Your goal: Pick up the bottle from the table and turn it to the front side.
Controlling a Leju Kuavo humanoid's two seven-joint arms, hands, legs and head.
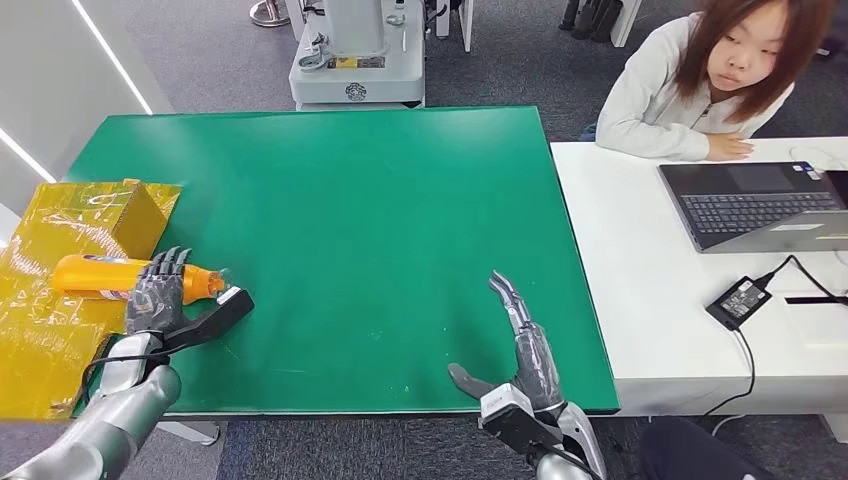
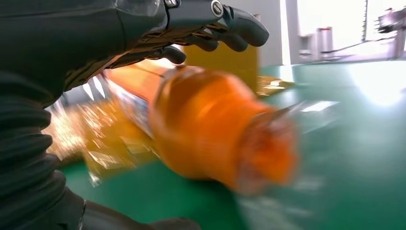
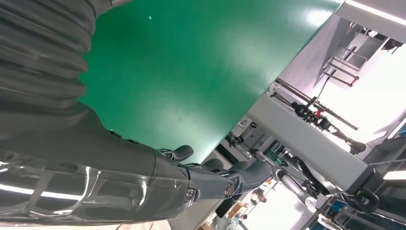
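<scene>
We see bottle [image 1: 110, 276] lying sideways at desk's [image 1: 350, 220] left edge; left hand [image 1: 156, 292] curls over it, thumb beneath, ready for lift. Right hand [image 1: 528, 350] spread, idle, holds nothing.

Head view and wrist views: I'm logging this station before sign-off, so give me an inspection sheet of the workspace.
Surface: green table, bare in the middle.
Job's things: orange bottle lying on its side at the table's left edge.
Clutter: yellow crinkled wrapping under and behind the bottle.
Hands: left hand has its fingers over the bottle; right hand open above the mat, holding nothing.
Cables: power adapter with its cord on the white desk.
Surroundings: laptop; a seated person; machine base.
</scene>
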